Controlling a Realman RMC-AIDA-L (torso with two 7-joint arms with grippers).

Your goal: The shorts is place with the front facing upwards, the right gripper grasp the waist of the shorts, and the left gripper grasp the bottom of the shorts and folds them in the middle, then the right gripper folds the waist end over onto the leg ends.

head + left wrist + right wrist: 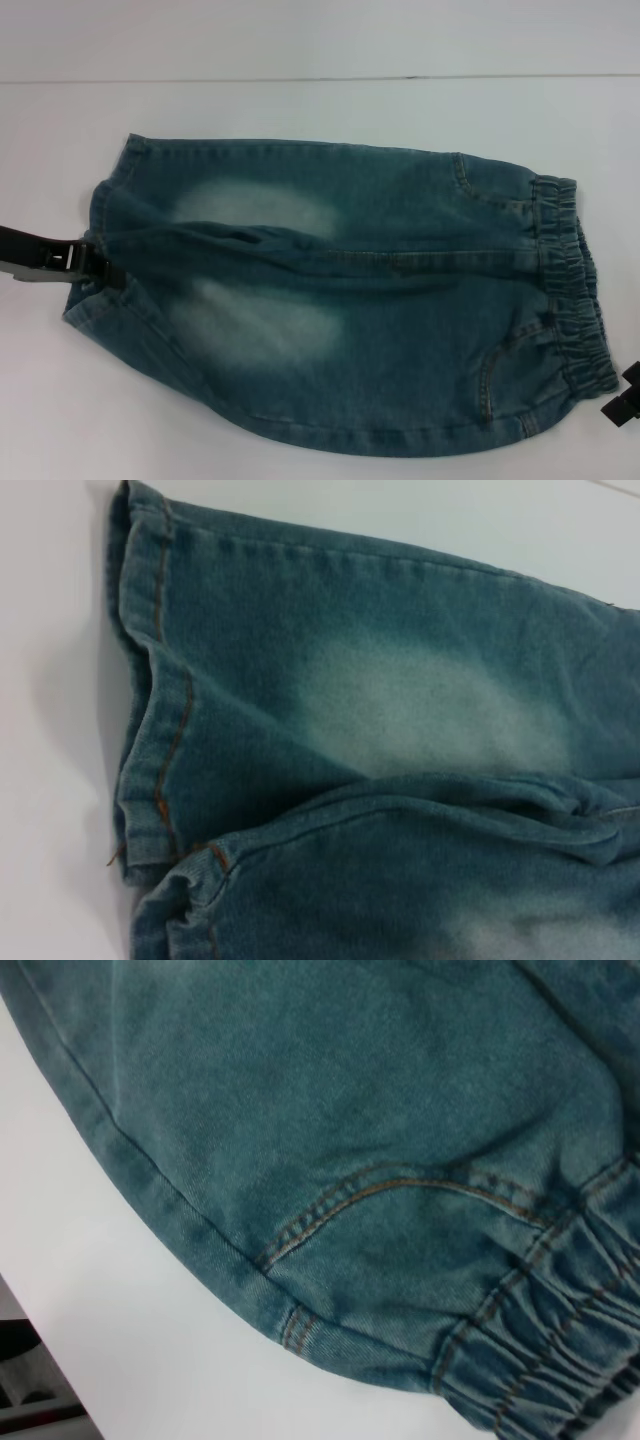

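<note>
Shorts [340, 300]: one pair, laid flat on white worktop [300, 105]. Two grippers noted: left gripper [100, 268] at leg hems, right gripper [622, 395] beside waistband; left finger state cannot be told, right fingers open.

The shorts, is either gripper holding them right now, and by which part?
It cannot be told. The left gripper meets the shorts at the leg hems; the right gripper sits beside the waistband corner. Whether the left grip is closed cannot be told.
</note>
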